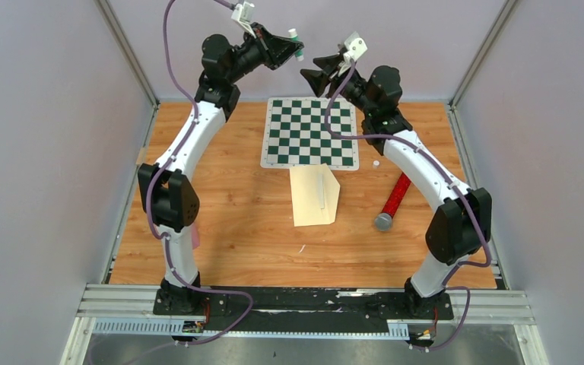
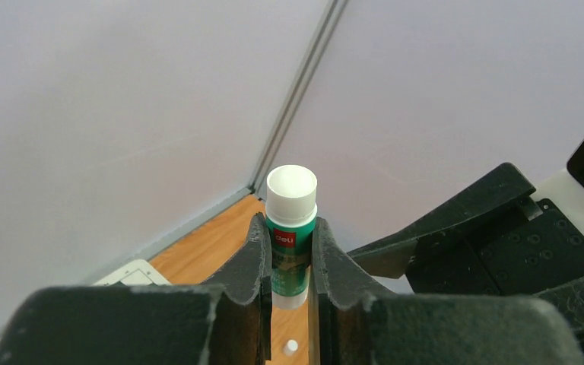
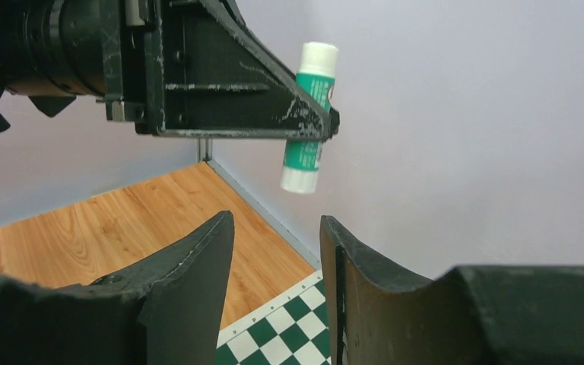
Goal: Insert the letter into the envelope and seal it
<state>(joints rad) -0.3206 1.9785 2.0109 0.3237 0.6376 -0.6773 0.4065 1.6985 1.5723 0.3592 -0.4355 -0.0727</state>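
Observation:
The cream envelope (image 1: 313, 199) lies flat on the wooden table just in front of the chessboard. The bordered letter is not visible in any view. My left gripper (image 1: 296, 52) is raised high above the back of the table and shut on a green and white glue stick (image 2: 291, 228), which also shows in the right wrist view (image 3: 309, 106). My right gripper (image 1: 309, 67) is open and empty, raised too. It faces the left gripper from a short gap, its fingers (image 3: 198, 258) below the glue stick.
A green and white chessboard (image 1: 309, 133) lies at the back centre. A red cylinder with a grey end (image 1: 394, 201) lies right of the envelope. A small white cap-like piece (image 1: 376, 163) sits by the board's right corner. Grey walls enclose the table.

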